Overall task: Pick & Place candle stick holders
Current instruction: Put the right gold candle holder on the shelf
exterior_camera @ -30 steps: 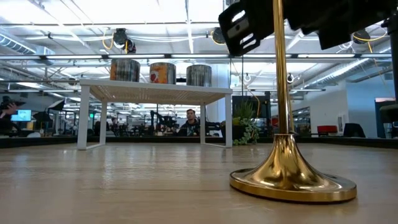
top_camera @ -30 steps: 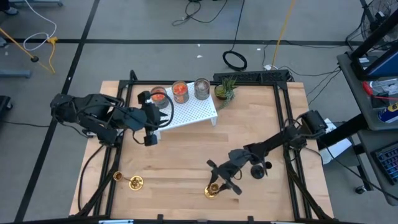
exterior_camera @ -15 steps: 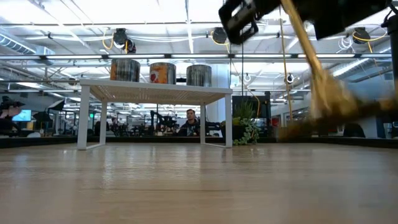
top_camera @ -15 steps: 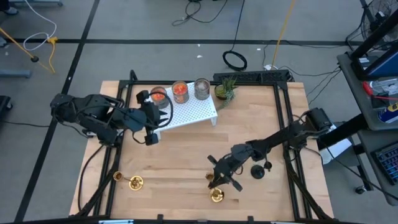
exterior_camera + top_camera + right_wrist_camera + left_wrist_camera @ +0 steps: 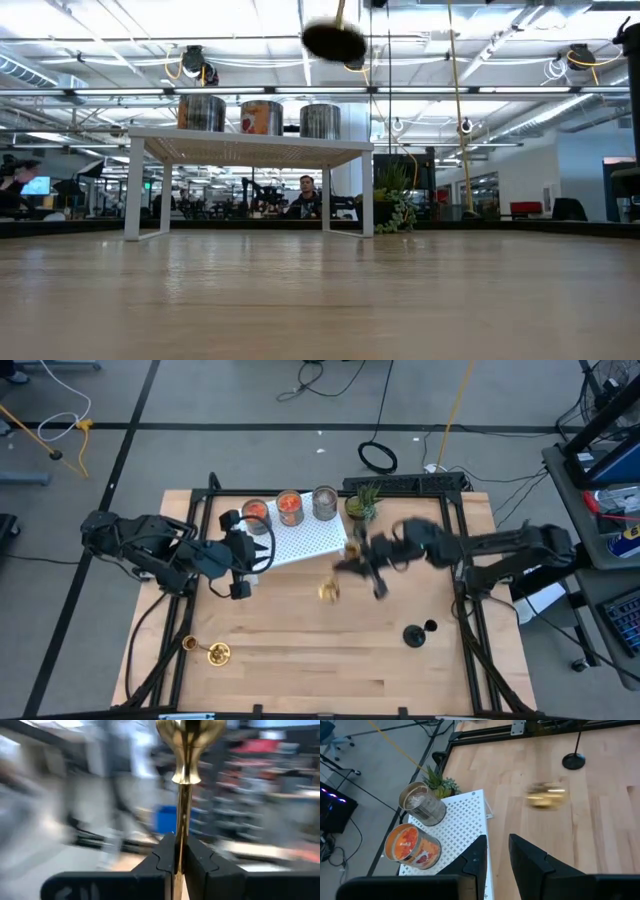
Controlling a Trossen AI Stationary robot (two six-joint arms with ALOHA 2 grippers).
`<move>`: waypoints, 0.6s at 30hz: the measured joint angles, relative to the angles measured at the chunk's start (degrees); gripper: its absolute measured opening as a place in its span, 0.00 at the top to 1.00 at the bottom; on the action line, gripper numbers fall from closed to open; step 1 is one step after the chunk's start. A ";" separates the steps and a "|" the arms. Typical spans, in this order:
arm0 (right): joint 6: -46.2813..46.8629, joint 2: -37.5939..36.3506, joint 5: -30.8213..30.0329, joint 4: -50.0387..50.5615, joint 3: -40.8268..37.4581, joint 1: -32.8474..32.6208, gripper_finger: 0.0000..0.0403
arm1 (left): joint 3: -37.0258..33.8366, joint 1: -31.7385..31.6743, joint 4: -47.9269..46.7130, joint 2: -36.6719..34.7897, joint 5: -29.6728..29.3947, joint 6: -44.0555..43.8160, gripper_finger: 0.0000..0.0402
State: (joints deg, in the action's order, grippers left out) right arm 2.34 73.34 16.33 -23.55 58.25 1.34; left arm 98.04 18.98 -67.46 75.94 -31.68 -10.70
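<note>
My right gripper [image 5: 345,568] is shut on a shiny brass stemmed holder [image 5: 330,590], blurred, high above the table just near of the white rack [image 5: 312,536]. The low view shows its round base [image 5: 333,42] from beneath. Three glass cups, two orange [image 5: 255,512] [image 5: 290,507] and one greyish [image 5: 325,501], stand on the rack. A second brass holder [image 5: 216,652] stands near the front left. A black stemmed holder [image 5: 414,634] stands at the right. My left gripper [image 5: 240,582] is open and empty beside the rack's left end. My right gripper pinches the brass holder's thin stem [image 5: 181,837] between its two fingers [image 5: 165,857], below the cup [image 5: 190,732]. The fingers come about level from the table's right and lie across the stem. The holder is lifted clear, roughly upright, base down.
A small green potted plant [image 5: 362,505] stands at the rack's far right corner. Black frame rails [image 5: 455,560] run along the table's edges. Bare wood [image 5: 300,640] lies between the two standing holders. People show in the room behind [image 5: 305,195].
My right gripper has lifted the brass holder off the table near the front edge and swung it quickly up and toward the far edge, to just near of the rack. The holder tipped on the way and is now clear of the table.
</note>
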 joint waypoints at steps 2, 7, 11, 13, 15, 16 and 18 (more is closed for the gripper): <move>-4.12 0.26 -3.75 7.51 4.33 2.94 0.98 | 0.00 0.00 0.00 0.00 0.00 0.02 0.78; -7.82 3.18 -7.42 11.71 9.08 9.57 0.98 | 0.00 -0.04 -0.02 0.00 -0.90 0.02 0.78; -5.62 6.04 -7.37 11.41 8.25 14.03 0.98 | 0.00 -0.03 -0.02 0.01 -0.90 0.00 0.78; -4.65 7.91 -7.49 10.82 7.48 15.67 0.97 | 0.00 -0.02 -0.02 0.00 -0.90 0.02 0.78; -3.72 9.88 -7.46 9.60 7.20 16.71 0.97 | 0.00 -0.03 -0.02 0.00 -0.90 0.01 0.78; -3.32 10.55 -7.36 8.84 7.09 17.14 0.97 | 0.00 -0.02 -0.02 0.02 -0.90 0.00 0.78; -2.75 11.22 -7.26 7.90 7.05 17.81 0.97 | 0.00 -0.04 -0.04 0.00 -0.89 0.00 0.78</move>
State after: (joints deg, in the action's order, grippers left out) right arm -0.41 84.57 9.07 -15.65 65.30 19.15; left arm 98.04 18.94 -67.51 75.94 -32.57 -10.70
